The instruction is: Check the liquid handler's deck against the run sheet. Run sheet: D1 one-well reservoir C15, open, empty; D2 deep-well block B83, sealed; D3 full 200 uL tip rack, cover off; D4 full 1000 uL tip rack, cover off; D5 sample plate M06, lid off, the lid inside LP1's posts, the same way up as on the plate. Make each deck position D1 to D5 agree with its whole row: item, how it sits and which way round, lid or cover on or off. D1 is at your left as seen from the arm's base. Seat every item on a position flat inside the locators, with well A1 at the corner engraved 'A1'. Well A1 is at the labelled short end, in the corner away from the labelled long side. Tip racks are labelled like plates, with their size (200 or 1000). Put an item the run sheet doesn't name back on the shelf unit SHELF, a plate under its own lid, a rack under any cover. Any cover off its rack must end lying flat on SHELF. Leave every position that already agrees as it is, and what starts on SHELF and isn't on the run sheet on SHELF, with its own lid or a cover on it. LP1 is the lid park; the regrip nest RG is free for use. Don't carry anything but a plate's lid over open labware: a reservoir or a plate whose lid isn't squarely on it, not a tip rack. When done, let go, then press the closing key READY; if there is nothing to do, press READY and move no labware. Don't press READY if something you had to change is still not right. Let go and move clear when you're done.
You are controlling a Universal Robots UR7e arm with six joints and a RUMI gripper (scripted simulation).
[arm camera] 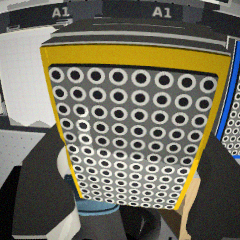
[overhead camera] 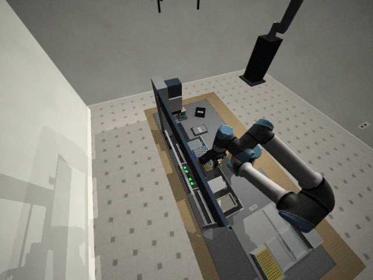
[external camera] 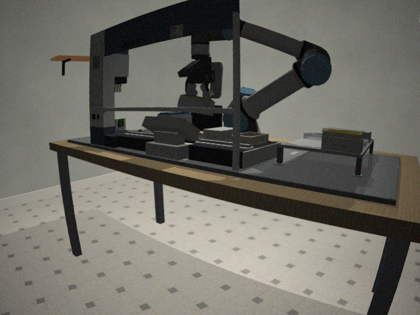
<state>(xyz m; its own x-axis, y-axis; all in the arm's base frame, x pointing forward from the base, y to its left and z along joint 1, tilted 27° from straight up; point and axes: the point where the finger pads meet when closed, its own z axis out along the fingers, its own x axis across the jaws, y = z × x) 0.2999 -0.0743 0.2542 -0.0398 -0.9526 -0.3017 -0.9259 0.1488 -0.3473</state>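
Note:
My gripper point(overhead camera: 210, 160) is shut on a yellow-framed tip rack point(overhead camera: 208, 165), with no cover and full rows of ringed tips. In the wrist view the rack point(arm camera: 132, 130) fills the frame between my two dark fingers, and an engraved 'A1' point(arm camera: 161, 12) shows beyond its far end. In the side view the rack point(external camera: 195, 100) hangs a little above the deck, under the gantry. A blue-framed tip rack point(overhead camera: 200, 150) sits on the neighbouring position and also shows at the wrist view's right edge point(arm camera: 231, 120). A sealed white block point(overhead camera: 217, 184) and an open reservoir point(overhead camera: 227, 201) sit on the other side.
The handler's gantry beam point(overhead camera: 192, 156) runs close beside my gripper. A flat lid point(overhead camera: 199, 129) and a black nest point(overhead camera: 200, 113) lie further along the deck. The shelf unit point(external camera: 325, 146) holds another yellow rack point(overhead camera: 266, 263) and a pale plate point(overhead camera: 292, 241).

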